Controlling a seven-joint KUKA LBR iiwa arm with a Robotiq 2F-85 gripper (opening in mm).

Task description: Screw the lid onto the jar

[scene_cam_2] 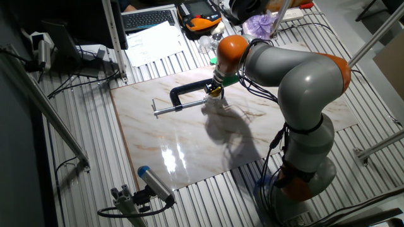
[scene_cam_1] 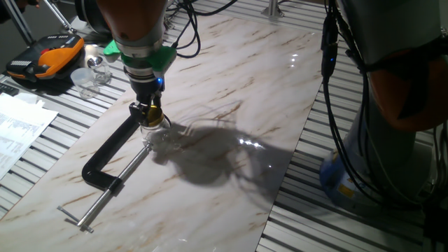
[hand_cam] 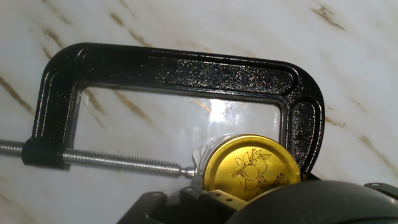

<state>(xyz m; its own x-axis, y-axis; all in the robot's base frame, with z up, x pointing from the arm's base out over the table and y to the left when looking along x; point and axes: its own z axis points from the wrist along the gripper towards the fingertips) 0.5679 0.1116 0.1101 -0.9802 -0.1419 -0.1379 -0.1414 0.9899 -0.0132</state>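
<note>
Gripper (scene_cam_1: 149, 112) pointing down over lid (hand_cam: 252, 168), fingers right at its edge – grasping or merely touching, cannot tell. Going left to right in hand view: threaded screw (hand_cam: 112, 163) of black C-clamp (hand_cam: 168, 71) coming in from left, tip pressing against clear jar (hand_cam: 200, 163); then gold lid w/ fruit emblem sitting on jar's mouth; then clamp's fixed end just beside lid on right. Clamp lying flat on marble board (scene_cam_1: 231, 84), jar pinned betw. screw tip & fixed end. Far left in one fixed view – orange-black case (scene_cam_1: 45, 56), clear cups (scene_cam_1: 89, 75) near it.
</note>
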